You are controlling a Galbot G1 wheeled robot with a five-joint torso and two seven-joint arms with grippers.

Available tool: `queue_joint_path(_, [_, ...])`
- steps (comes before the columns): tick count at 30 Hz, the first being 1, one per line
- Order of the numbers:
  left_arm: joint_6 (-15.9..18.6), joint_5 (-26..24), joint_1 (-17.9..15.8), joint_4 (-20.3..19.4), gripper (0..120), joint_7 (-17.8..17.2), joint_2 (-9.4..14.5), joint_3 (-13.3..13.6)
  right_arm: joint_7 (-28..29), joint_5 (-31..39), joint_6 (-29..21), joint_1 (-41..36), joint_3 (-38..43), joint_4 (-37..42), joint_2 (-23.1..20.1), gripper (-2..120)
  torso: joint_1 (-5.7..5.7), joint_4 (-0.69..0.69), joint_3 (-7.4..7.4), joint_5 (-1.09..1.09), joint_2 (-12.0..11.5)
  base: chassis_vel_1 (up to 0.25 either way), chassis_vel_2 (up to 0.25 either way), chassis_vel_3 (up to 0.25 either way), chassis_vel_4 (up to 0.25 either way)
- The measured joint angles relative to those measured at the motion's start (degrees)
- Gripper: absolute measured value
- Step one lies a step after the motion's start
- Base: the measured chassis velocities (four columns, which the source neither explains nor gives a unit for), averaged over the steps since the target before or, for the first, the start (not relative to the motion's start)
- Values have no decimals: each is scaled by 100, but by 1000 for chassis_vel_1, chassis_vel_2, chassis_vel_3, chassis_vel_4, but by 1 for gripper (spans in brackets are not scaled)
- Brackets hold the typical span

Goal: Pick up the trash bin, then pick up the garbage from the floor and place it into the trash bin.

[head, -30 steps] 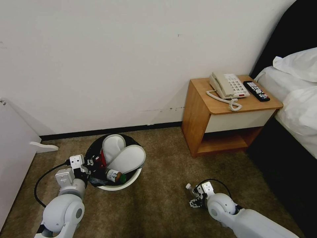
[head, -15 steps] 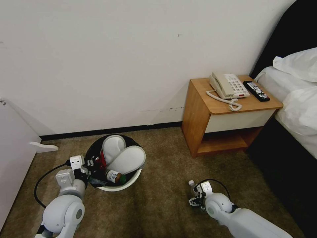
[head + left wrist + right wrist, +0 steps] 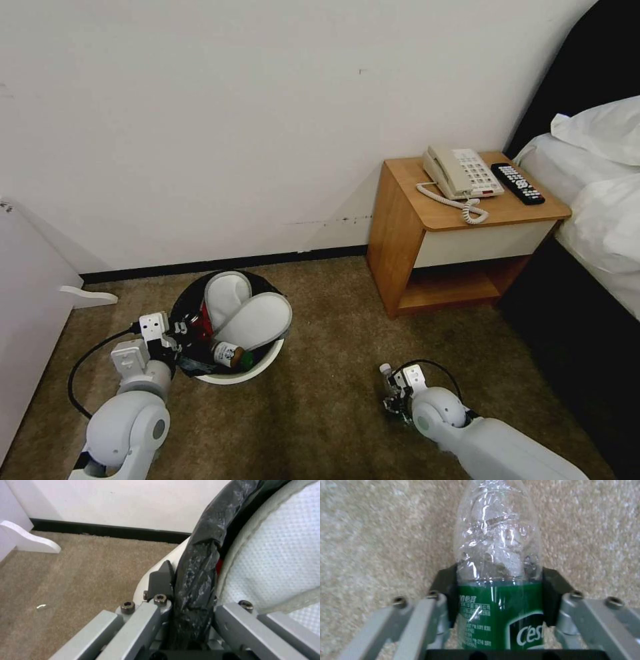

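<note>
The trash bin, white with a black bag over its rim, stands on the carpet floor near the wall. Two white slippers, a red item and a small bottle lie inside it. My left gripper is shut on the bin's near-left rim; in the left wrist view the fingers pinch the black bag edge beside a slipper. My right gripper is low over the carpet, closing on a clear plastic bottle with a green label, its cap pointing away from me.
A wooden nightstand with a phone and a remote stands at the right, with the bed beyond it. White furniture lines the left edge. Open carpet lies between the bin and the right gripper.
The right arm has hardly moved, but its gripper, open before, is now closing on the bottle. The left gripper and bin have shifted only a touch to the left.
</note>
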Motion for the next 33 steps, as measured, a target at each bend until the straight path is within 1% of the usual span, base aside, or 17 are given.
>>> queue_joint_path(1, [0,0,0,0,4,0,0,0,0,0,0,0,0,0,0,45,0,0,0,0,0,0,0,0,0])
queue_joint_path(3, [0,-5,12,-4,4,0,11,9,28,34,1,18,-18,62,10,35,0,0,0,1,0,0,0,0,0])
queue_joint_path(5, [0,-5,18,-9,4,-1,12,33,47,57,1,18,-20,99,10,32,0,0,0,2,0,0,0,0,0])
queue_joint_path(6, [5,-6,21,-11,4,0,11,86,98,86,1,8,-15,185,0,29,0,1,0,1,0,0,0,0,0])
queue_joint_path(7, [5,-6,21,-11,4,0,11,86,98,86,1,8,-15,185,0,29,0,1,0,1,0,0,0,0,0])
queue_joint_path(9, [34,-7,25,-11,4,-1,9,184,214,155,1,-58,47,446,-74,22,0,0,0,2,0,0,0,0,0])
queue_joint_path(15, [175,-80,29,-23,4,-30,74,299,375,263,-9,-191,230,1006,-268,22,0,0,0,1,0,0,0,0,0])
queue_joint_path(16, [267,-161,21,-43,4,-84,115,337,438,315,-21,-284,391,1370,-425,22,0,1,0,2,0,0,0,0,0])
queue_joint_path(18, [387,-292,2,-82,4,-147,174,365,466,323,-31,-391,608,1759,-638,22,0,0,0,1,0,0,0,0,0])
queue_joint_path(19, [387,-292,2,-82,4,-147,174,365,466,323,-31,-391,608,1759,-638,22,0,0,0,1,0,0,0,0,0])
queue_joint_path(21, [535,-539,-9,-128,4,-238,265,398,477,318,-26,-500,868,2220,-975,22,0,-1,0,2,0,0,0,0,0])
queue_joint_path(22, [535,-539,-9,-128,4,-238,265,398,477,318,-26,-500,868,2220,-975,22,0,-1,0,2,0,0,0,0,0])
queue_joint_path(24, [663,-773,-11,-162,4,-331,324,419,472,263,5,-544,1029,2522,-1228,22,0,0,0,2,0,0,0,0,0])
queue_joint_path(26, [663,-773,-11,-162,4,-331,324,419,472,263,5,-544,1029,2522,-1228,22,0,0,0,2,0,0,0,0,0])
queue_joint_path(27, [807,-1003,-11,-176,4,-409,382,445,415,147,82,-559,1203,2932,-1526,22,0,-1,0,0,0,0,0,0,0])
queue_joint_path(31, [827,-1035,-11,-176,4,-427,393,453,406,120,101,-559,1238,3002,-1570,22,0,0,0,-1,0,0,0,0,0])
queue_joint_path(33, [924,-1240,-25,-190,4,-560,462,513,363,16,233,-468,1364,3426,-1818,22,0,1,0,1,0,0,0,0,0])
